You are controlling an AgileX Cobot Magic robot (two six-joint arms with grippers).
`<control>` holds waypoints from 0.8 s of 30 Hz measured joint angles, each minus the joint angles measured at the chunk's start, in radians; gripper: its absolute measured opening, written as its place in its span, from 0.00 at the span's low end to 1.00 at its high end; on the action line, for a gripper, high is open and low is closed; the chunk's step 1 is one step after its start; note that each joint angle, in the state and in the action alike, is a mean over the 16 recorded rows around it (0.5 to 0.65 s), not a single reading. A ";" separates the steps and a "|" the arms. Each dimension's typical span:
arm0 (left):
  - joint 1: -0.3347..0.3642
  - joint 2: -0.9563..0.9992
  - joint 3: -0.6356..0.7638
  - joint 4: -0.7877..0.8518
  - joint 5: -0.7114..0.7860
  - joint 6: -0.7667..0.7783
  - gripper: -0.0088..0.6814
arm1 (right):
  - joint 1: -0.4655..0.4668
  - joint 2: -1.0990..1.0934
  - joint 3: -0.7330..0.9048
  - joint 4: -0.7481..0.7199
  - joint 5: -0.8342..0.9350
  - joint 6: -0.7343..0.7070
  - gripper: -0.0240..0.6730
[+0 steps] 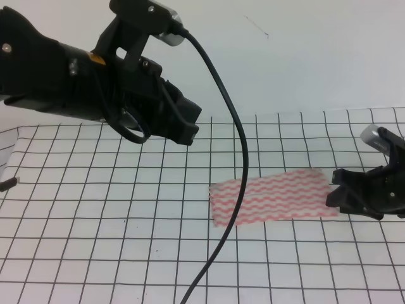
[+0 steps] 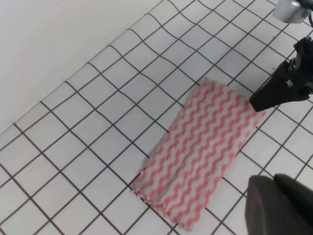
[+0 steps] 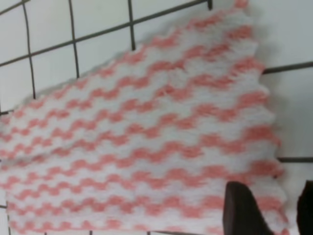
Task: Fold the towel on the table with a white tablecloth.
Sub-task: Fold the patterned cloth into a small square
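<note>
I see the towel (image 1: 273, 197) lying flat on the table (image 1: 95, 253), right of centre in the high view, on the white tablecloth (image 1: 126, 209) with its thin black grid. The towel is a thin, long rectangle, striped along its length with wavy pink-red and white bands, and it covers a few of the printed squares. Its short edges look scalloped or slightly frayed; in my left wrist view (image 2: 200, 152) the near end shows a ragged, wavy hem, and the cloth lies mostly smooth with only a faint ripple. In the right wrist view the towel (image 3: 146, 142) fills most of the picture, soft and out of focus, with its scalloped end toward the right. My right end effector (image 1: 333, 187) sits low at the towel's right end, its dark fingertips (image 3: 242, 208) over the corner of the cloth and a gap visible between the two fingers, so it stands partly open; I cannot tell whether the tips press on the fabric or sit just above it. My left end effector (image 1: 185, 125) is held high above the table, up and to the left of the towel and well apart from it, with a black cable (image 1: 237, 158) hanging down across the towel's left part in the high view. I cannot tell how far its fingers are spread, and it carries nothing I can see.
</note>
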 joint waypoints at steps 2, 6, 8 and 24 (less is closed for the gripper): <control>0.000 0.000 0.000 0.000 0.000 0.000 0.01 | 0.000 0.003 0.000 -0.001 0.001 -0.003 0.40; 0.000 0.000 0.000 0.000 -0.001 0.000 0.01 | 0.000 0.013 -0.002 0.004 0.008 -0.010 0.40; 0.000 0.000 0.000 0.000 -0.001 0.000 0.01 | 0.000 0.018 -0.003 0.011 0.014 -0.016 0.40; 0.000 0.000 0.000 0.000 0.001 0.000 0.01 | 0.000 0.052 -0.038 0.107 0.107 -0.147 0.15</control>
